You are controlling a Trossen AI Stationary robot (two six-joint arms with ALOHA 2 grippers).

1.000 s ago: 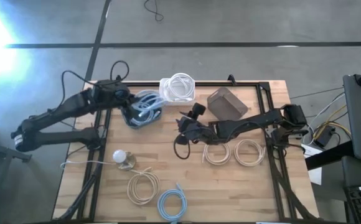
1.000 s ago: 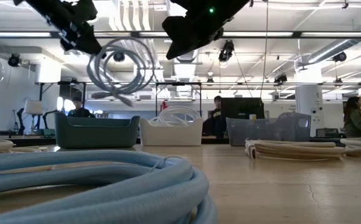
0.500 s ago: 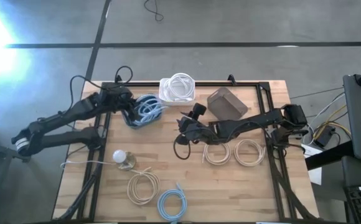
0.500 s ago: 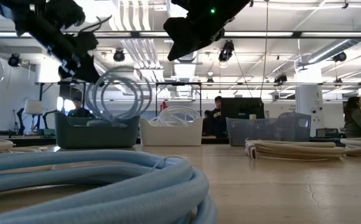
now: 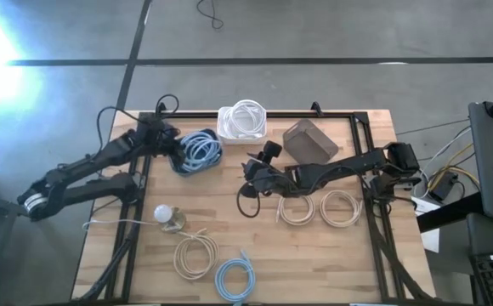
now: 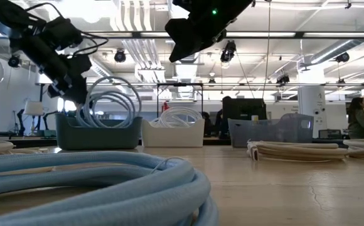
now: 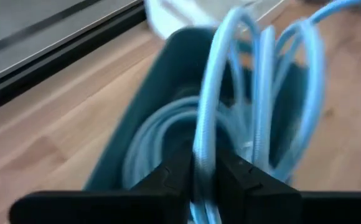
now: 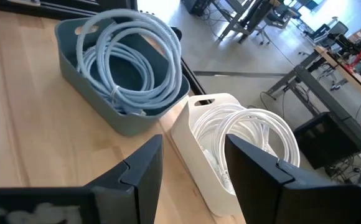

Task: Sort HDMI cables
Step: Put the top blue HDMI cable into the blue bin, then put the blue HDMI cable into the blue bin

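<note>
On the wooden worktop (image 5: pixel 263 246) three beige round cable coils (image 5: pixel 195 255) lie loose, and one light blue round cable coil (image 5: pixel 235 279) near the front edge. The white plastic bin (image 5: pixel 243 124) holds white coils. The left gripper (image 7: pixel 205 171), fingers pressed on a light blue coil (image 5: pixel 201 151), holds it upright in the dark teal plastic bin (image 6: pixel 97 134). The right gripper (image 8: pixel 190 165) hovers at mid-worktop with fingers spread, holding nothing.

bins (image 5: pixel 310 138): 3 | tan coils (image 5: pixel 195 255): 3 | loose blue coil (image 5: pixel 235 279): 1 | bulb (image 5: pixel 162 213): 1
</note>
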